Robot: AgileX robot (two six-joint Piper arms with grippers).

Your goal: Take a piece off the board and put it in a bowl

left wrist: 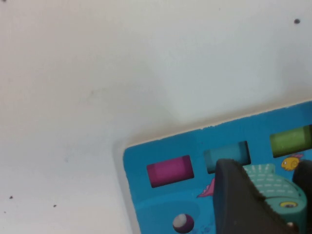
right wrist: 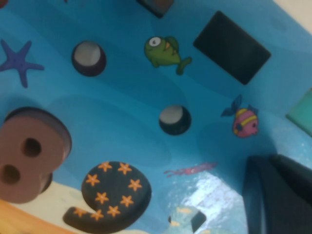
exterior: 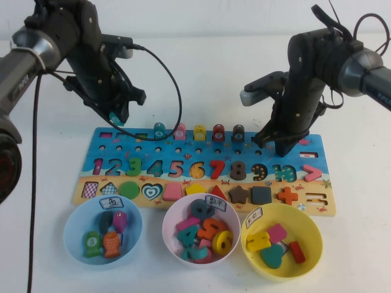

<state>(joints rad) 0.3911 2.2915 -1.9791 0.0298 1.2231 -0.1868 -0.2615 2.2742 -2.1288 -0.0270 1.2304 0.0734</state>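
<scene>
Centrally in the high view, the board is lying lengthwise across the white table, with three bowls lined up below its lower edge.

The left arm is reaching in from the upper left of the frame, its forearm angling down toward the board's upper left corner. The left gripper is hanging just above that corner, with its fingers pinching the piece. In the left wrist view, the piece is showing between the dark fingers over the blue board surface, near a magenta slot.

The right arm is reaching in from the upper right, its wrist section pointing steeply downward. The right gripper is sitting low over the board's upper right area, near the number nine; its fingers are pressed together.

The bowl is standing at the lower left, just below the board's left end, and is holding several fish pieces. A pinkish-white bowl is standing in the lower centre and a yellow bowl at the lower right.
</scene>
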